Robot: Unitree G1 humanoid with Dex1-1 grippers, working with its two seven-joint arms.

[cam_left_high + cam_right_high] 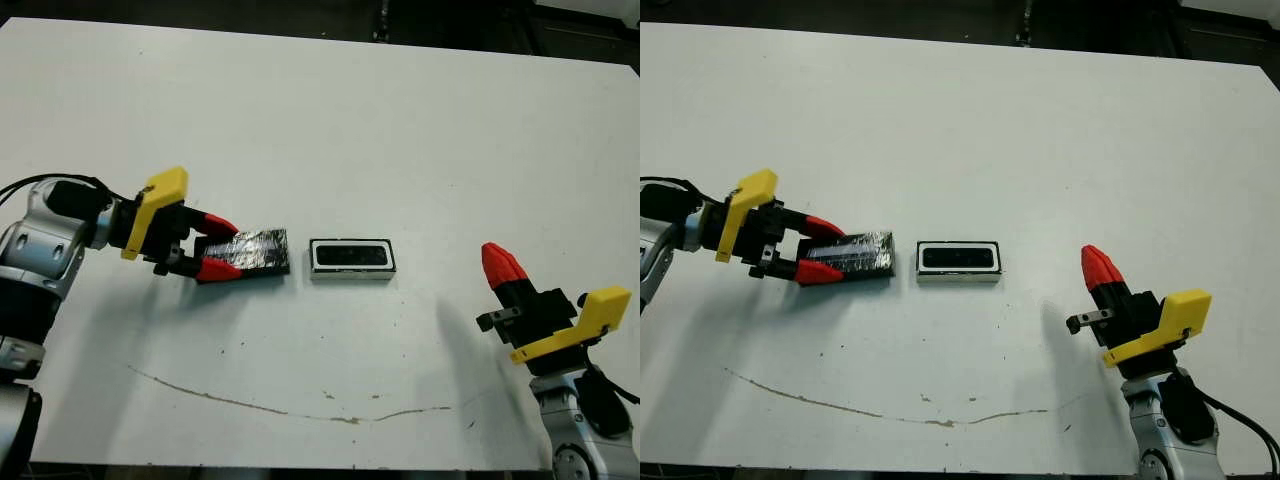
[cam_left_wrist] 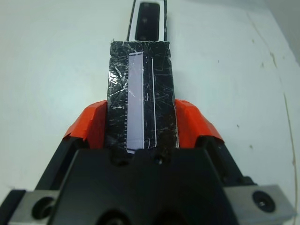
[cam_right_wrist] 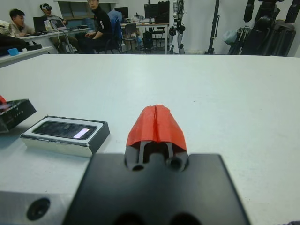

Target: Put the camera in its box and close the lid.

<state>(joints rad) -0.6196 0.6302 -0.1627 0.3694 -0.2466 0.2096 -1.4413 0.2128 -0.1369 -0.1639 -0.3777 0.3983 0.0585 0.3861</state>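
The lid (image 1: pixel 255 250), a glossy crinkly black slab with a pale stripe (image 2: pixel 136 101), lies left of the table's middle, with my left gripper (image 1: pixel 235 248) shut on its near end. One red finger (image 2: pixel 91 123) presses each long side. Just right of the lid stands the box (image 1: pixel 352 274), open, with white walls. The camera (image 1: pixel 352 256), a flat black oblong, lies inside it, also clear in the right wrist view (image 3: pixel 63 130). My right gripper (image 1: pixel 497 255) is shut and holds nothing, to the right of the box and nearer the front edge.
A thin brown curved mark (image 1: pixel 300 410) runs across the white table (image 1: pixel 320 120) near its front edge. Beyond the far edge, people (image 3: pixel 96 23) sit at desks and tripods (image 3: pixel 262 23) stand.
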